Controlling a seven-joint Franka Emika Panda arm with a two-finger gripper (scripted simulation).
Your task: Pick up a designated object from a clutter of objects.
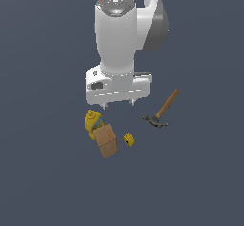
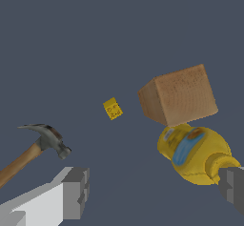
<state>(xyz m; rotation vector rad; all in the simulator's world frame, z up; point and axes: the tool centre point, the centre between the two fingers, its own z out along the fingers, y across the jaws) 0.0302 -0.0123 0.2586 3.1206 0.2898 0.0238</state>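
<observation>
The tiny bright-yellow block (image 1: 128, 139) lies on the dark floor just to the exterior view's right of the tan wooden block (image 1: 106, 141). It also shows in the wrist view (image 2: 113, 108), apart from the wooden block. The yellow bottle with a blue label (image 1: 93, 122) lies behind the wooden block, touching it, and also shows in the wrist view (image 2: 195, 155). My gripper (image 1: 118, 105) hangs above the floor behind the clutter, open and empty. Its fingers (image 2: 76, 191) frame the wrist view.
A wooden-handled hammer (image 1: 164, 110) with a dark head lies to the exterior view's right of the clutter. It also shows in the wrist view (image 2: 35, 149). The floor is plain dark grey.
</observation>
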